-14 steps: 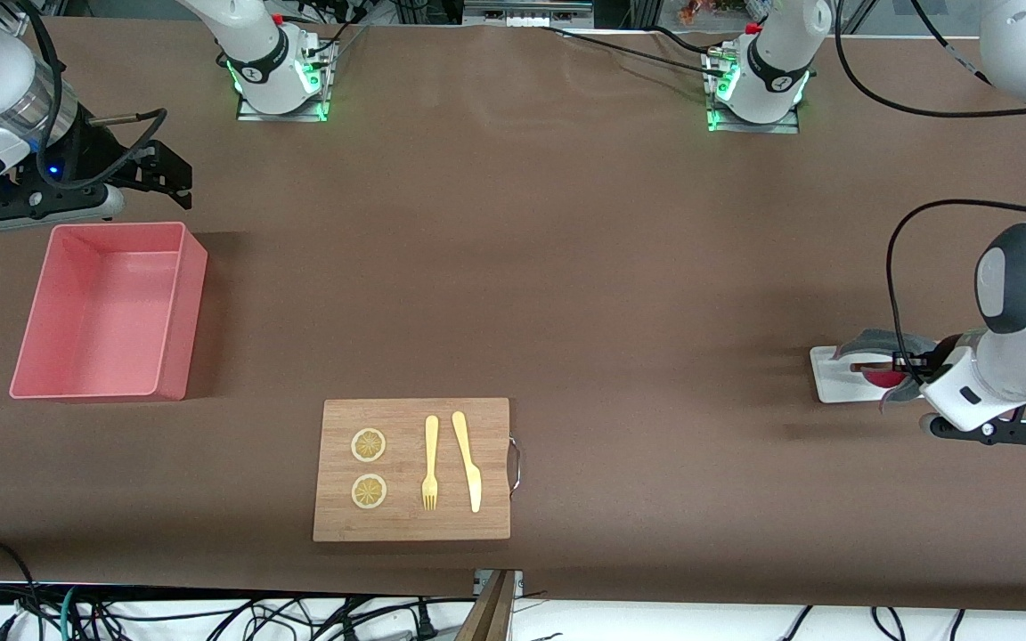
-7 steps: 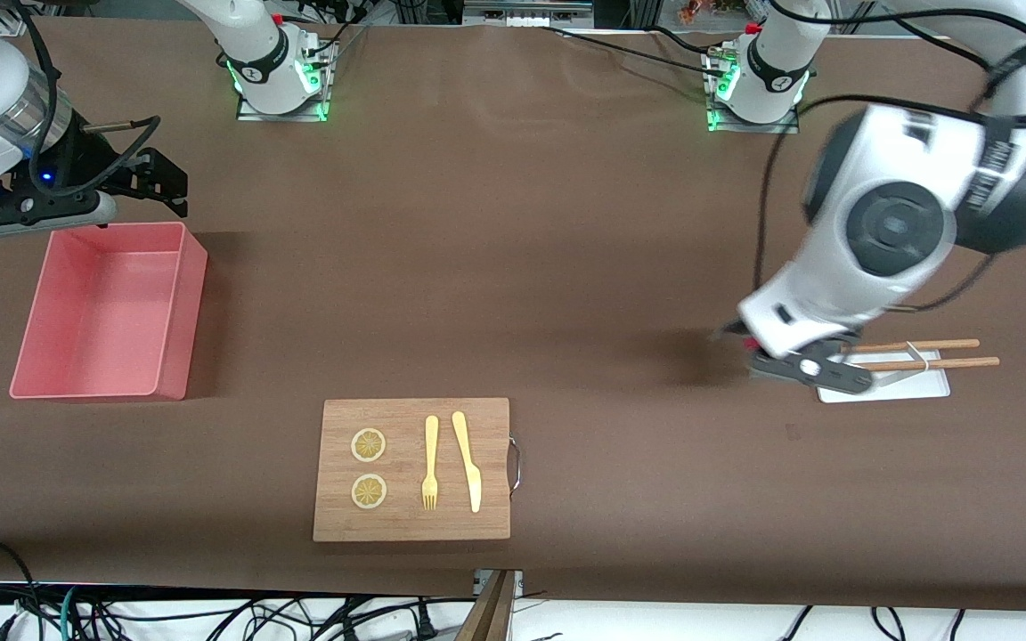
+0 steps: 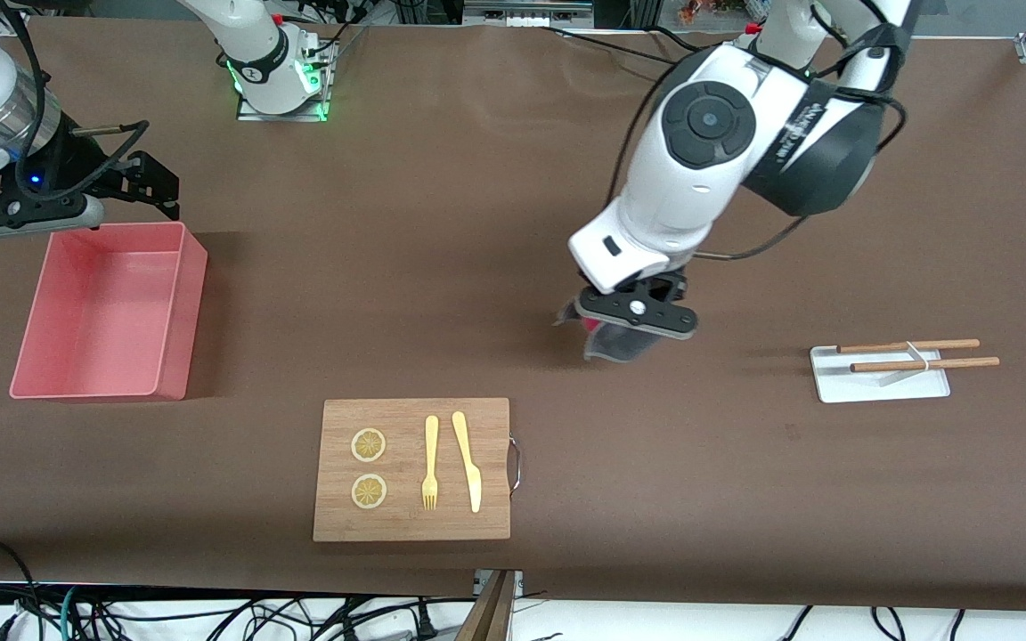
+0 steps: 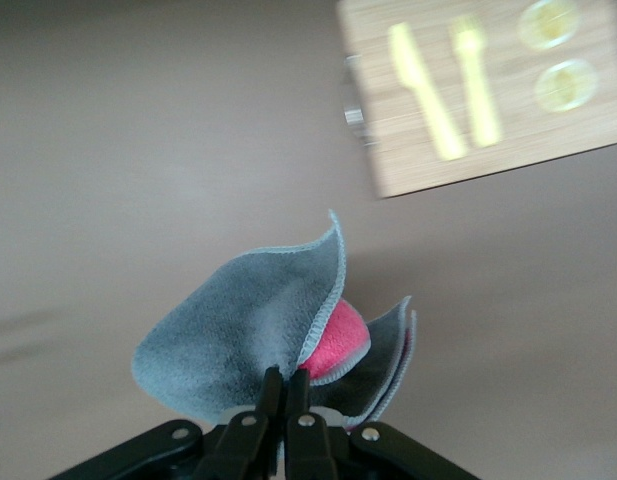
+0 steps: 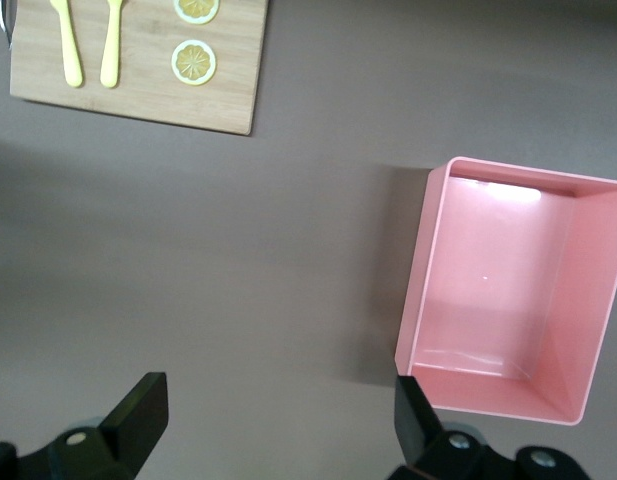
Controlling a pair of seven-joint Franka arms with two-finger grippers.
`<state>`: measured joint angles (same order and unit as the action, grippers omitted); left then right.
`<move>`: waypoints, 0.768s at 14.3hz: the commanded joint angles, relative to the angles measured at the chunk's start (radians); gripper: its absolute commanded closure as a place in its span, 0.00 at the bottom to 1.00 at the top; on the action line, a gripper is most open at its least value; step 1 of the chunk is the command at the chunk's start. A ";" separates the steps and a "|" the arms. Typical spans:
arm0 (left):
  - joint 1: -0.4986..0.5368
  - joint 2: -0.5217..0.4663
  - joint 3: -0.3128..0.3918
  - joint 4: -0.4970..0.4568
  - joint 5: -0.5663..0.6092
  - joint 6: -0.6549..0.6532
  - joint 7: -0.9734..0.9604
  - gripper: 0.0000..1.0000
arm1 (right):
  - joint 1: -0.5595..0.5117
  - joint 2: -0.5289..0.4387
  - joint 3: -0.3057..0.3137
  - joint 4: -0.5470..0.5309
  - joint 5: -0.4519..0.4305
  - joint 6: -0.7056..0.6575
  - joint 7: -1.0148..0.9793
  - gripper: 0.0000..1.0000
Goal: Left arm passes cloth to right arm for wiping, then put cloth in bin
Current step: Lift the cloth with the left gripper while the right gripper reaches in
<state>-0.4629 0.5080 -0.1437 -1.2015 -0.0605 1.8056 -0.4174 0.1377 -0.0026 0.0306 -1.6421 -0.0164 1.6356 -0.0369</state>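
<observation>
My left gripper (image 3: 609, 331) is shut on the cloth (image 3: 613, 343) and holds it in the air over the bare middle of the table. In the left wrist view the cloth (image 4: 248, 335) hangs from the closed gripper (image 4: 286, 378), dark grey outside with a pink-red fold showing. The pink bin (image 3: 103, 312) stands empty at the right arm's end of the table; it also shows in the right wrist view (image 5: 508, 330). My right gripper (image 3: 152, 182) is open and empty, up in the air by the bin's edge nearest the robot bases.
A wooden cutting board (image 3: 412, 469) with a yellow fork, a yellow knife and two lemon slices lies near the table's front edge. A small white tray (image 3: 880, 374) with wooden chopsticks (image 3: 914, 354) sits toward the left arm's end.
My left arm has lifted the cloth off the white tray and swept it toward the middle of the table. The chopsticks on the tray are now uncovered. The right gripper has barely shifted.
</observation>
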 commanded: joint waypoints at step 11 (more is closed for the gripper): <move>-0.036 0.047 0.016 0.036 -0.229 0.149 -0.149 0.98 | 0.290 0.167 0.011 0.019 0.418 0.128 -0.411 0.00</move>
<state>-0.4850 0.5443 -0.1427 -1.1985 -0.2698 1.9593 -0.5516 0.3778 0.1180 0.0492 -1.6427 0.3660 1.6943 -0.4071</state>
